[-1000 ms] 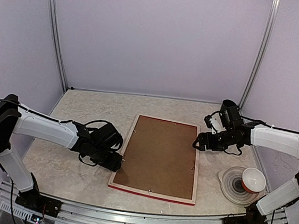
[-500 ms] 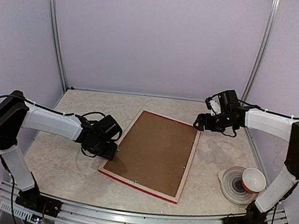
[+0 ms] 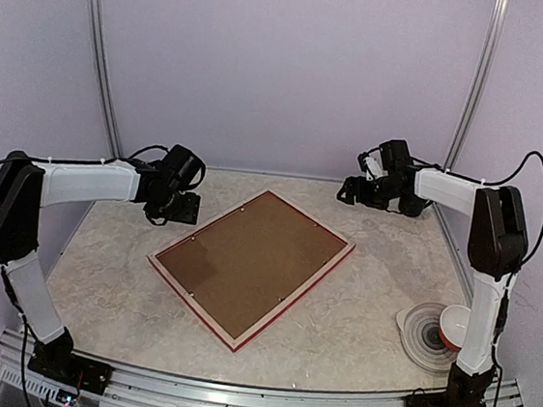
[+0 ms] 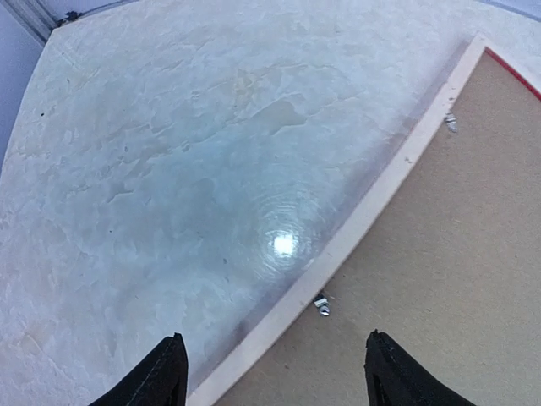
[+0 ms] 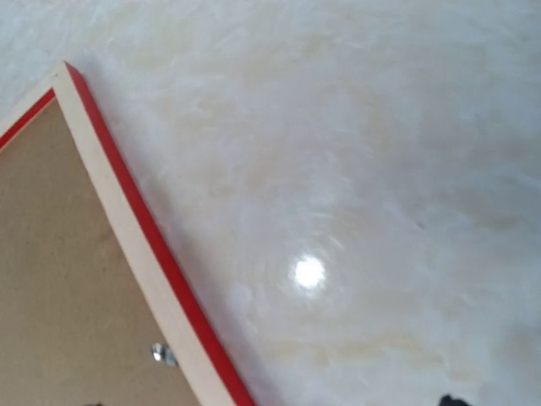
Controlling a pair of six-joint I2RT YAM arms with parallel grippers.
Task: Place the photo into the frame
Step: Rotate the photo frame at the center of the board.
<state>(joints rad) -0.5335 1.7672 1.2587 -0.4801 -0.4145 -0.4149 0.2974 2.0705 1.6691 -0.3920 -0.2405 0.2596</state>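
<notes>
While both arms hang clear of the work, I record the frame lying face down and skewed on the table, pale wood back uppermost, with the brown backing board seated inside it. The photo is not in sight; whether it lies under that board I cannot tell. The left gripper hovers over the frame's far-left edge, jaws parted and empty. The right gripper sits beyond the far-right corner, jaws apart, holding nothing. Small metal clips stand along the inner rim. I judge the step to be work on the frame's back. The next move calls for the left gripper at the frame's left corner, to go on turning the frame on the table
</notes>
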